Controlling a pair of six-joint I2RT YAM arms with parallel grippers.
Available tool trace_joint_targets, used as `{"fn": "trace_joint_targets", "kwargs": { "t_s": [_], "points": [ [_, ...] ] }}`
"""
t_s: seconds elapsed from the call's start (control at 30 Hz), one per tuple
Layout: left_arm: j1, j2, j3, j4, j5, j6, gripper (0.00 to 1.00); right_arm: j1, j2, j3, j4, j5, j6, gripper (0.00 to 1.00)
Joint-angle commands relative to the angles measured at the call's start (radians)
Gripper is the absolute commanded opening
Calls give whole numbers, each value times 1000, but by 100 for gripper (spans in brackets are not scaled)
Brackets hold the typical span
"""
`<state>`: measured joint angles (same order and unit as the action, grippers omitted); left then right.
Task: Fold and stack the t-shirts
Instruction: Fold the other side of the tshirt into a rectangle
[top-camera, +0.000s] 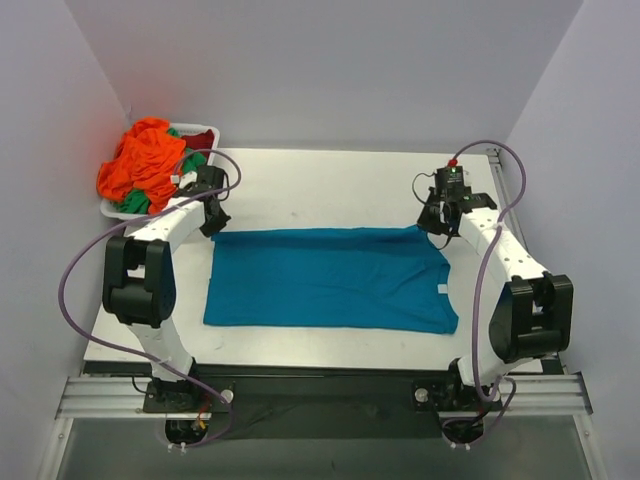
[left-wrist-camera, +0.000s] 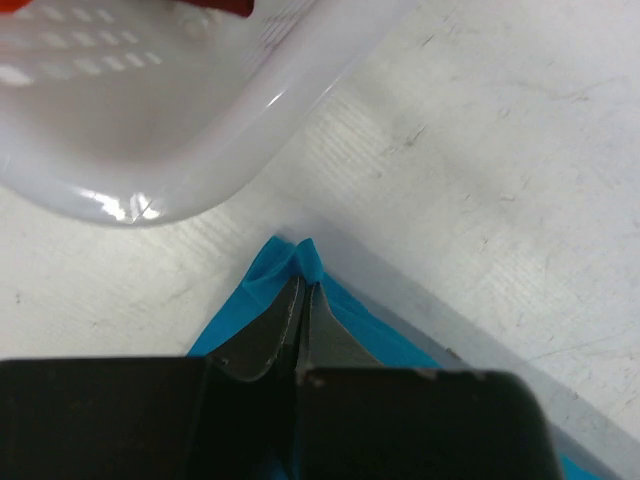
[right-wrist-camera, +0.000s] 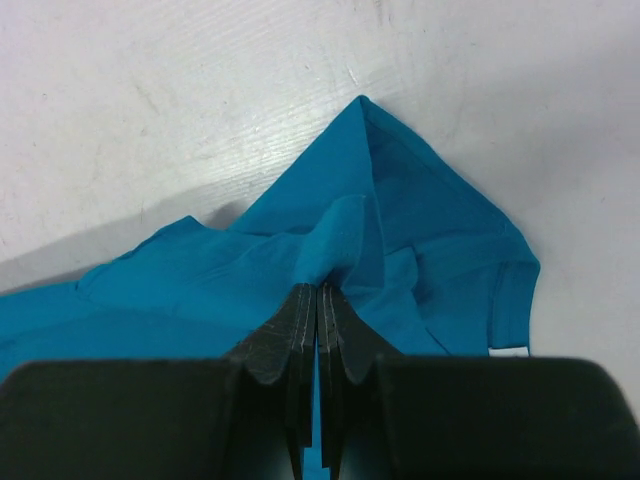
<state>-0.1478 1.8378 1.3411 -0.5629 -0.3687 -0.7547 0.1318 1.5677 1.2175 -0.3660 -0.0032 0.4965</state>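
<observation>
Teal-blue cloth t-shirt (top-camera: 330, 280) flat at centre frame, looks part-folded into a rectangle; no stack yet. L gripper (left-wrist-camera: 302, 293) pressed together, pinching its upper-left corner. R gripper (right-wrist-camera: 318, 292) likewise on the upper-right corner. Upper left: orange, green, dark red shirts (top-camera: 145, 170) heaped in white plastic tray (top-camera: 205, 129), unfolded, so most of task left.

Your top camera looks down on the whole table (top-camera: 320, 190) from above and behind, while each wrist camera sits close over one far corner of the teal t-shirt (top-camera: 330, 280) it also shows.
</observation>
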Motion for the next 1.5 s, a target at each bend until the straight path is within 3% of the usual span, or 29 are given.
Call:
{"fn": "trace_joint_targets", "kwargs": {
  "t_s": [0.0,0.77,1.47],
  "points": [
    [8,-89,-52,21,-6,-38,0,-4,-81,-59,16,39,17,0],
    [7,-336,-387,118,36,-95,0,-1,-301,-323,25,39,47,0],
    [5,-420,-510,170,82,-118,0,-1,-354,-455,55,34,45,0]
  ]
}}
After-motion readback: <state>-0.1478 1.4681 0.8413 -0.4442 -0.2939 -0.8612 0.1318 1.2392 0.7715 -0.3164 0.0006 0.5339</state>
